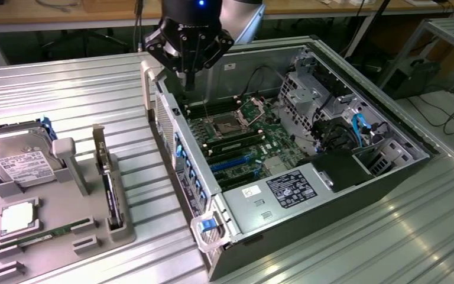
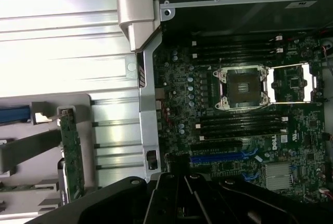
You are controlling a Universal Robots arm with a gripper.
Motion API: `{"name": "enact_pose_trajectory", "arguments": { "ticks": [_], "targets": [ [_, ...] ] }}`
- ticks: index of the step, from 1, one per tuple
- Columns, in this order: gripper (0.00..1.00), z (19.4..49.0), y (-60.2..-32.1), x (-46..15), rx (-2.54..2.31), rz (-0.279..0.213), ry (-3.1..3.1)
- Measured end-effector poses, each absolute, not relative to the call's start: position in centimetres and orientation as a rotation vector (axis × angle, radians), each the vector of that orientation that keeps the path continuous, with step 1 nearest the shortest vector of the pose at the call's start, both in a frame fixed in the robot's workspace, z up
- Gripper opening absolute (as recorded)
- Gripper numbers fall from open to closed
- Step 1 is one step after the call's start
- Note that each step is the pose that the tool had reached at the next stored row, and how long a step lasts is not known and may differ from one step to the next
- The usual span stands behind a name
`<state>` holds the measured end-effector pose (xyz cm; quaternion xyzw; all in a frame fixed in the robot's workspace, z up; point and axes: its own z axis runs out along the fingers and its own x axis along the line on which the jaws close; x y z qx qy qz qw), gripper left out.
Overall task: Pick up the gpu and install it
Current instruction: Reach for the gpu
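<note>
The fingers are pressed together with no gap and nothing between them. The gripper points straight down in the upper middle of the exterior view. It hangs above the left part of the open computer case, which lies on its side. Inside the case, the motherboard faces up, with its bare CPU socket near the gripper.

The gpu is well apart from the gripper, low at the exterior view's left. It stands on edge in a slot of a grey holder tray, its silver bracket end toward the back. In the same tray, a hard drive leans upright and a green memory stick lies in a slot. Everything rests on a ribbed metal table.
</note>
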<state>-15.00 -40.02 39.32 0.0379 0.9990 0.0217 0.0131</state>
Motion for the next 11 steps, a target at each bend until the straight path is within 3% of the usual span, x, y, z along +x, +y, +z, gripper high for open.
{"name": "enact_pose_trajectory", "arguments": {
  "ticks": [11],
  "targets": [
    [0.11,39.32,-40.25,-15.70,0.113,0.068,3.113]
  ]
}}
